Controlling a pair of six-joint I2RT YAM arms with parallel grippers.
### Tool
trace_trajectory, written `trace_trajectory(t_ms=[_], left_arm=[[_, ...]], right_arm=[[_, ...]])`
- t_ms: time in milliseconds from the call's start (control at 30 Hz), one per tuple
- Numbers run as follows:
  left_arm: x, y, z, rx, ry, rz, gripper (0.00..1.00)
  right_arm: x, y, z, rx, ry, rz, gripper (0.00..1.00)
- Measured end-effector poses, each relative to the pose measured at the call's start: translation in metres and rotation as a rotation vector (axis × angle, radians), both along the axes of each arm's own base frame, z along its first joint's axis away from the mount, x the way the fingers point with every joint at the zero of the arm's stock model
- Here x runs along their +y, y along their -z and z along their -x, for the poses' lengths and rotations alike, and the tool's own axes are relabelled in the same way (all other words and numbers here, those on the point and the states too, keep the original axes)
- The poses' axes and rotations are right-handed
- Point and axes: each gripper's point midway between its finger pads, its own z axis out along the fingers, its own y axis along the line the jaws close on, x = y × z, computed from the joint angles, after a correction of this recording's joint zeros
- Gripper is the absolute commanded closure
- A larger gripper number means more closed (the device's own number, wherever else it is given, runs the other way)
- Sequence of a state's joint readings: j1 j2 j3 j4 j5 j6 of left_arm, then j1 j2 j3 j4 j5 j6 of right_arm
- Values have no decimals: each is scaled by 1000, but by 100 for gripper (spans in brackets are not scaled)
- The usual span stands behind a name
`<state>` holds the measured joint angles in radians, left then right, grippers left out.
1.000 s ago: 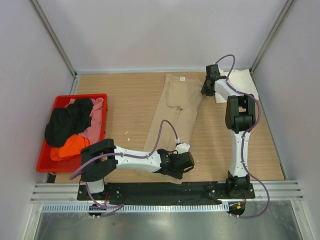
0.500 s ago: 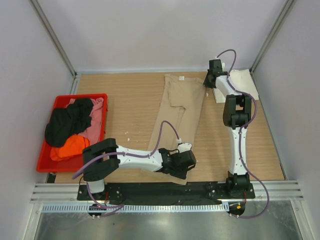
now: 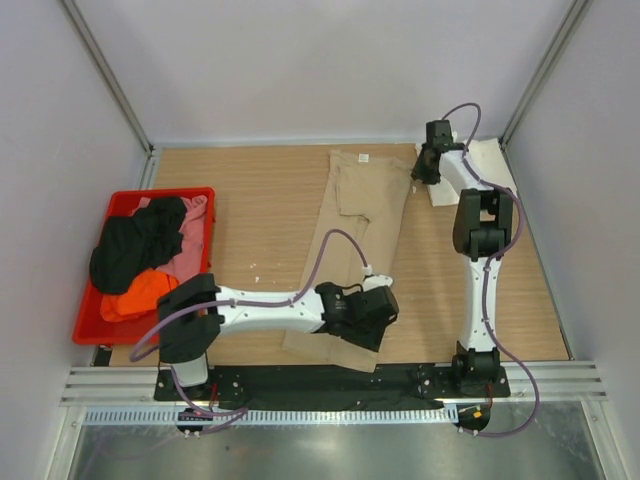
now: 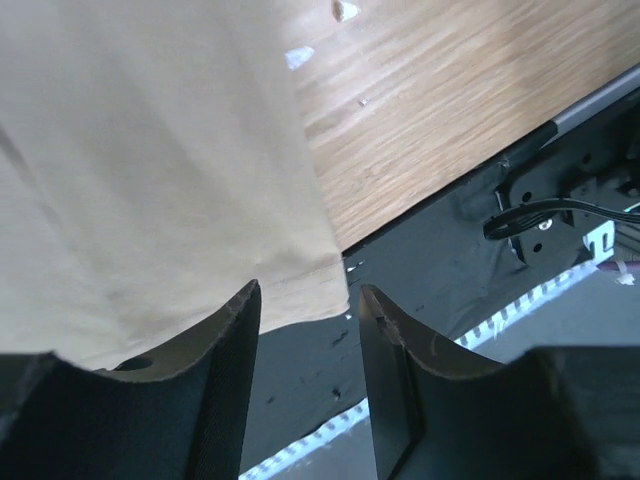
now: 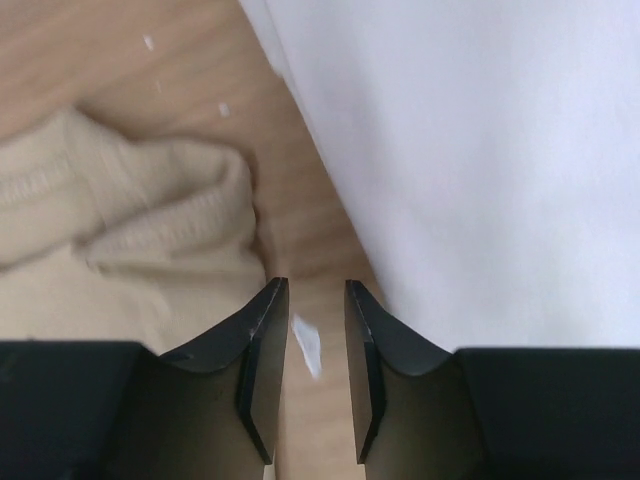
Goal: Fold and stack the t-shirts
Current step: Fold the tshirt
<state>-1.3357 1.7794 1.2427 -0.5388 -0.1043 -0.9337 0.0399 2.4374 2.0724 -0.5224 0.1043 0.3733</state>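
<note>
Wood-grain laminate surface, closed in on 3 sides by pale matte walls with aluminium corner posts; the near edge is bounded by a black base rail.

The tan pair of trousers lies flat mid-surface, folded lengthwise into 1 long narrow strip running from the far edge to the near edge, waistband away from the arms. Bare wood lies open on both of its long sides. Its cloth is smooth and lightly creased, with a stitched hem.

The cream-white t-shirt sits folded in the far right corner, against the walls. It is apart from the tan waistband, whose ribbed knit bunches in the right wrist view.

A red plastic bin stands at the left edge. It holds 3 crumpled shirts: black, pink and orange.

The left hand is at the tan trousers' near corner. Its dark fingers are parted, and the hem corner overhangs the rail just beyond their tips.

The right hand is over bare wood between the tan waistband and the cream-white shirt. Its fingers stand slightly apart and grip nothing. Small white flecks dot the wood there.
</note>
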Motion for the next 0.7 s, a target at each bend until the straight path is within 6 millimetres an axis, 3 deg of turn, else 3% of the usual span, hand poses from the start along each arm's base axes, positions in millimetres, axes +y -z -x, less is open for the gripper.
trace_trajectory(t_ms=[133, 233, 333, 433, 500, 567, 700], left_arm=[[27, -40, -34, -54, -26, 48, 48], [74, -66, -73, -108, -120, 97, 48], [128, -63, -102, -127, -230, 74, 48], [170, -45, -105, -105, -290, 2, 45], [186, -34, -95, -79, -296, -25, 44], [197, -24, -84, -48, -300, -24, 44], [204, -4, -67, 28, -303, -14, 44]], right_arm=[[10, -20, 51, 106, 36, -41, 61], [25, -48, 114, 166, 69, -55, 59], [60, -81, 181, 161, 43, -79, 59], [97, -93, 251, 167, -27, -112, 59], [121, -87, 299, 191, -87, -139, 59], [135, -68, 348, 256, -130, -144, 59], [142, -30, 426, 366, -153, -153, 58]])
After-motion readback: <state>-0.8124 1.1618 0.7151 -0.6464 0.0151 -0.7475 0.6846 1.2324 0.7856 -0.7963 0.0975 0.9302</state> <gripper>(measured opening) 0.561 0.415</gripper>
